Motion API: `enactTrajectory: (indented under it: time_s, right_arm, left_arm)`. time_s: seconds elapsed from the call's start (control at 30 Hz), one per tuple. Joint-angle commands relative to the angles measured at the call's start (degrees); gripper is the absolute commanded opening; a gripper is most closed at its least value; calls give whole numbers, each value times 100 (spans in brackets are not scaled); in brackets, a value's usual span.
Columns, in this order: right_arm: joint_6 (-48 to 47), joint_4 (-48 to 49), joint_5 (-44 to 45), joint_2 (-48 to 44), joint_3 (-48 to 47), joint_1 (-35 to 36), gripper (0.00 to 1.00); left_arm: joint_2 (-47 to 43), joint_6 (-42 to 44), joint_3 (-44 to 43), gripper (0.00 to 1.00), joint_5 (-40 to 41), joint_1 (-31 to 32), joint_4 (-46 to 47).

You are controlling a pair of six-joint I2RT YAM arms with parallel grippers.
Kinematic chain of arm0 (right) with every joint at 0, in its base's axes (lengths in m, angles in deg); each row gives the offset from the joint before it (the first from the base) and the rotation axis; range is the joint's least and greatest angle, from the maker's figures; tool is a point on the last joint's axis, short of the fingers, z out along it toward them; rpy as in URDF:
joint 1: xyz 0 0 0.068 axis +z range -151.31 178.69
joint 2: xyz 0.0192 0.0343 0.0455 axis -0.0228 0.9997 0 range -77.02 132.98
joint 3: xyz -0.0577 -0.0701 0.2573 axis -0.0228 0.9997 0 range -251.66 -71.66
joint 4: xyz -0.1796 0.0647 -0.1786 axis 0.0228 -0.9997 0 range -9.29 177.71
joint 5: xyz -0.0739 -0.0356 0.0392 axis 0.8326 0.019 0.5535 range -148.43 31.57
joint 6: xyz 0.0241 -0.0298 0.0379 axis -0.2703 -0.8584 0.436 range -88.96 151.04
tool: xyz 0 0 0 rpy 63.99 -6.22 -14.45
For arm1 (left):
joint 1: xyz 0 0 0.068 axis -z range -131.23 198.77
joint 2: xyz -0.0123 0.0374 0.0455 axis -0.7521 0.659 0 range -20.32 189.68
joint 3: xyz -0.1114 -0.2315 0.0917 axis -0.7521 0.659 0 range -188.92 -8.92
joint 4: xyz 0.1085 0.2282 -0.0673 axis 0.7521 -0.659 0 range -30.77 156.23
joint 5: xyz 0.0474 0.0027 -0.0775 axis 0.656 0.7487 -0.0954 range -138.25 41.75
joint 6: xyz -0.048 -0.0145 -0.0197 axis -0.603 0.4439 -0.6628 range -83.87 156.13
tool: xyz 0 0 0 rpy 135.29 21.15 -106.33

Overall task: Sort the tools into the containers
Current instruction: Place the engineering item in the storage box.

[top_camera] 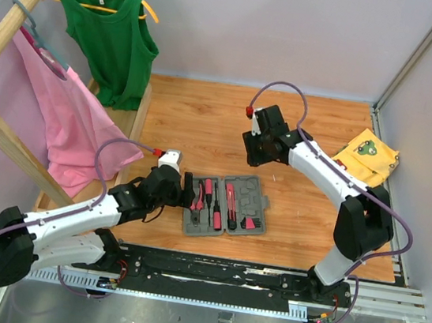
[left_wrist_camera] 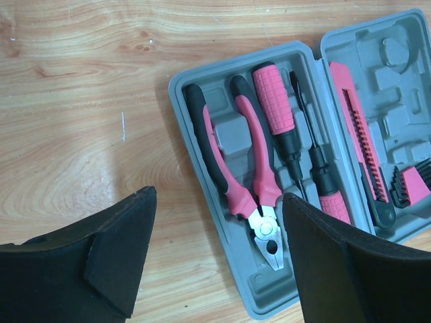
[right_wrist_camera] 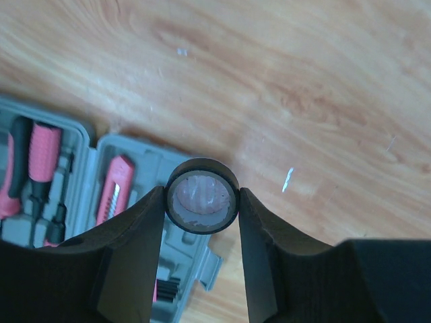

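Right claw (right_wrist_camera: 202,222) pinches black disc (right_wrist_camera: 202,194), pale centre.

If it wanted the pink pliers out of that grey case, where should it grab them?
Likely from straight above, pinching across the pliers just behind the metal head, where the handles meet and are narrowest. They lie flat in the case's moulded slot, so its walls block any sideways approach.

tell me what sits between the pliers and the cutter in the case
Between the pliers and cutter lie a thick screwdriver and a slim screwdriver; the left wrist view shows it.
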Motion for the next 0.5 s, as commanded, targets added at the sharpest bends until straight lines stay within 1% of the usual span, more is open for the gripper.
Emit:
enactTrajectory:
  time_s: [0.0, 0.23, 0.47]
  right_arm:
    - [54, -187, 93, -194, 429, 198, 42]
    - [393, 88, -92, -143, 1041, 261, 42]
    - [429, 203, -143, 64, 1140, 304, 42]
  left_arm:
    - [60, 72, -5, 79, -32, -29, 233]
    - [268, 204, -101, 79, -68, -29, 289]
    - [399, 245, -139, 79, -125, -29, 357]
